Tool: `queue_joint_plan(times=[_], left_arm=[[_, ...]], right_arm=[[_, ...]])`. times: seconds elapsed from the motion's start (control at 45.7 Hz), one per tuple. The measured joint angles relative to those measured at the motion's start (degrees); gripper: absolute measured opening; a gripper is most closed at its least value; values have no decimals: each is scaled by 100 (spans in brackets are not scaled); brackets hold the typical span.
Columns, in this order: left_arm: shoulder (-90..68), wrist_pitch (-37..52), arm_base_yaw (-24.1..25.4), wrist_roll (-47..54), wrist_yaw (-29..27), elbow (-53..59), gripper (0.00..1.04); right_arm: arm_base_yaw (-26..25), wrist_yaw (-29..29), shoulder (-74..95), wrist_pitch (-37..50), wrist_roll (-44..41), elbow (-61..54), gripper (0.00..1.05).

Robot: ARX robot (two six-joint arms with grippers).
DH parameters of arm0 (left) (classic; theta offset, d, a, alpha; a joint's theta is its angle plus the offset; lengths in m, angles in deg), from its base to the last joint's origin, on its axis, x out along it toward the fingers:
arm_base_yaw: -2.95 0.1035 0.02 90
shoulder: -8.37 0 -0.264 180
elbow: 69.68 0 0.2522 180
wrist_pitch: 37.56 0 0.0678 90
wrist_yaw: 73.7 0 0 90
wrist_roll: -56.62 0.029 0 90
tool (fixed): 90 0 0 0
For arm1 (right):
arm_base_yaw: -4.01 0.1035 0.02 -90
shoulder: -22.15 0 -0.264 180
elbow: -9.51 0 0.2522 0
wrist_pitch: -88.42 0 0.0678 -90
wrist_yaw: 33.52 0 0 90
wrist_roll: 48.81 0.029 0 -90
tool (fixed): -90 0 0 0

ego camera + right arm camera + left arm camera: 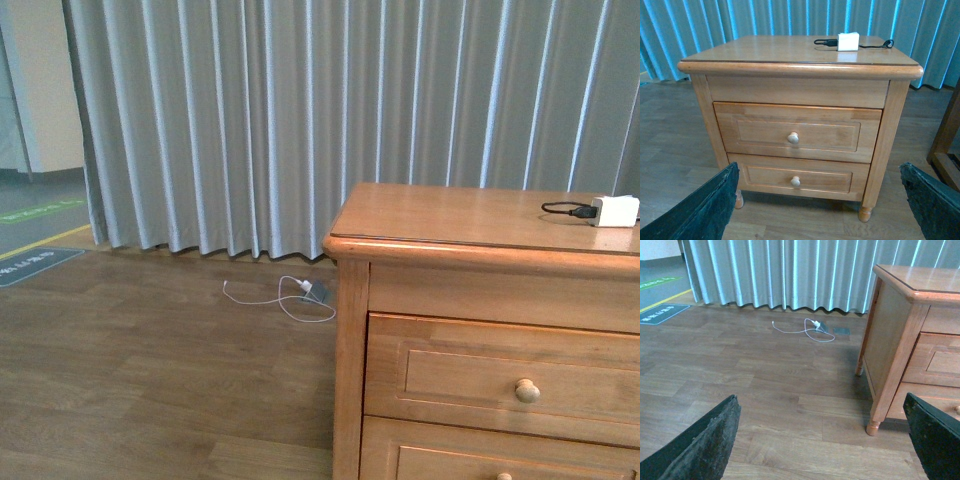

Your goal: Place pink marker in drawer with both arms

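The pink marker is not in any view. The drawer [797, 132], the upper wide honey-brown front with a round wooden knob [793, 138], is closed; it also shows in the front view [505, 378]. My right gripper [820, 210] is open and empty, well back from the dresser and facing its front. My left gripper [822, 445] is open and empty, low over the wood floor to the left of the dresser [900, 340]. Neither arm shows in the front view.
A white charger block [848, 41] with a black cable lies on the dresser top [460, 215]. A second drawer [800, 177] sits below. A white cable [290, 297] lies on the floor by grey curtains [300, 120]. Another piece of wooden furniture [947, 145] stands right of the dresser.
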Motion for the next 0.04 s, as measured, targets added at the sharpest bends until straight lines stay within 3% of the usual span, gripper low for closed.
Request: queue_joint_plan(times=[0.044], left_arm=[[0, 0, 0, 0, 0, 0, 99]], right_arm=[[0, 0, 0, 0, 0, 0, 96]])
